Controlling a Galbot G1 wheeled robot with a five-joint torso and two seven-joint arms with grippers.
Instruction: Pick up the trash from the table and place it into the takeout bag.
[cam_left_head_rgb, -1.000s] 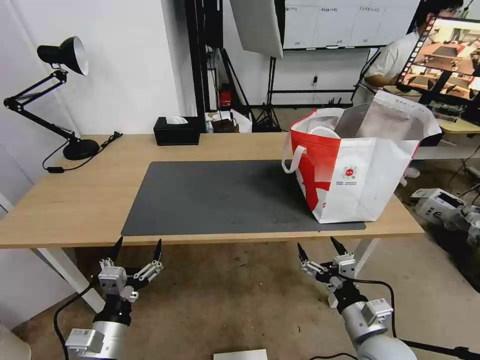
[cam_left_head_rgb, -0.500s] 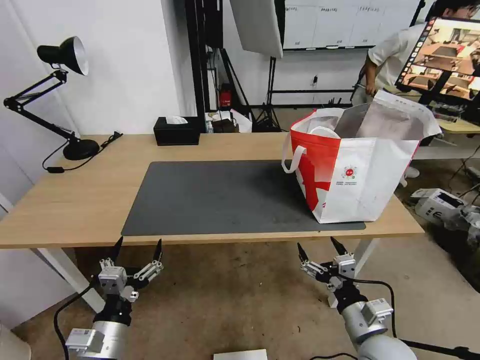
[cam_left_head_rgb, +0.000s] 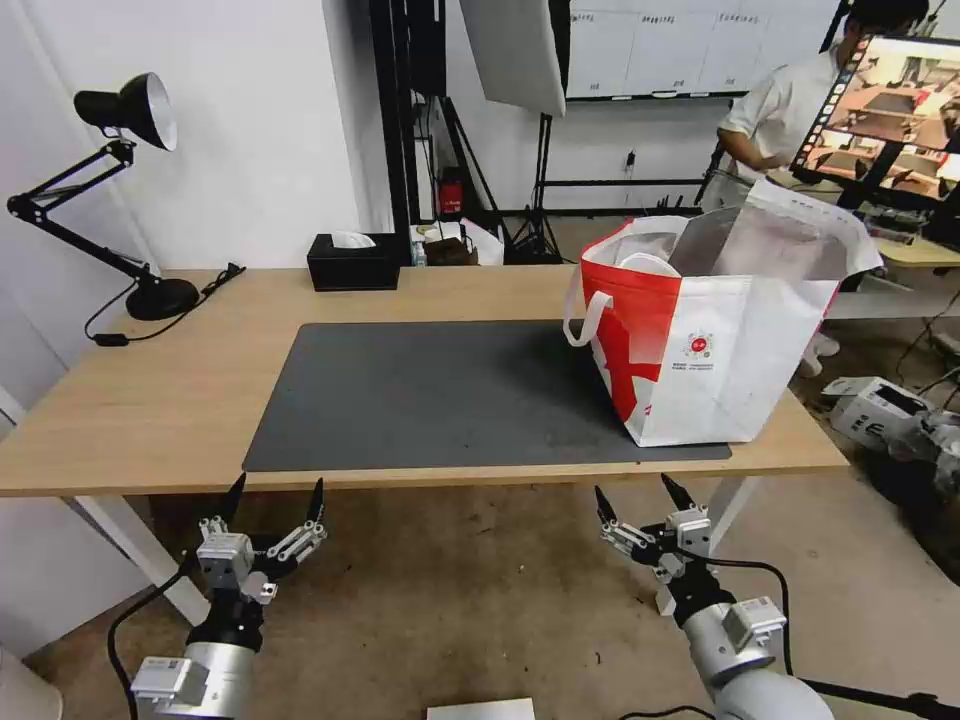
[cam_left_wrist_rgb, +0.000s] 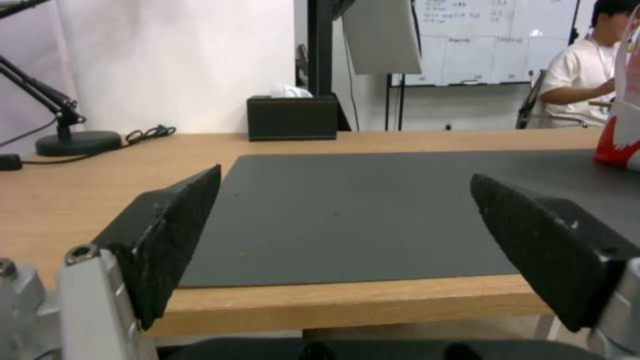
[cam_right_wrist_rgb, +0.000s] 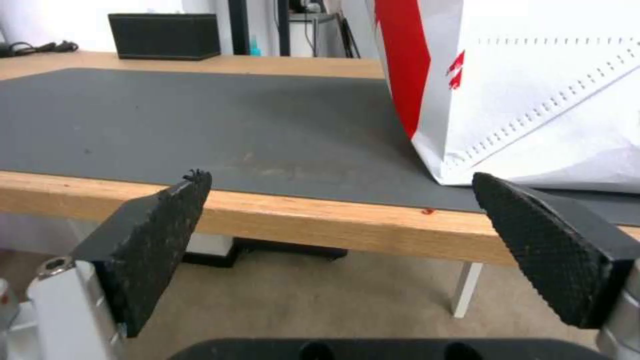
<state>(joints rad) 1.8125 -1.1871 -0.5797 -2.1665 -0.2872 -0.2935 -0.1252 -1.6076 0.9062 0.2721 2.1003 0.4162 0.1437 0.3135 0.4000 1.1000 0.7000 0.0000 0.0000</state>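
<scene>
Both arms parked low, in front of the near edge of the bench (cam_left_head_rgb: 170, 400), fingers above tabletop level. Left pincer (cam_left_head_rgb: 275, 500) spread wide, nothing between the fingers; right pincer (cam_left_head_rgb: 636, 498) likewise spread and unloaded. Left wrist view: dark grey mat (cam_left_wrist_rgb: 373, 210) seen between the two black pads, bare apart from a few specks. Right wrist view: same mat, plus the lower corner of the takeout bag (cam_right_wrist_rgb: 533, 100) just past the bench edge. Takeout bag standing upright at the right end of the mat, mouth open, foil lining showing, one white loop handle (cam_left_head_rgb: 582, 318) hanging over the red side. No loose trash seen on mat or wood; a white rounded rim visible inside the bag's mouth (possibly the bowl, cannot confirm). Judged: collection likely finished, or nearly so. Handling notes, judgement only: bag is soft fabric, walls likely to buckle if pinched mid-panel; best hold would be the loop handle or the stiffened top hem. Contents probably light but loose, so upright carriage advisable. Bag relative to pincers: up and beyond the right pincer, nearer to it than to the left; well apart from the left. Black tissue box (cam_left_head_rgb: 352, 262) and desk lamp (cam_left_head_rgb: 120, 190) at the far side, not task items.
</scene>
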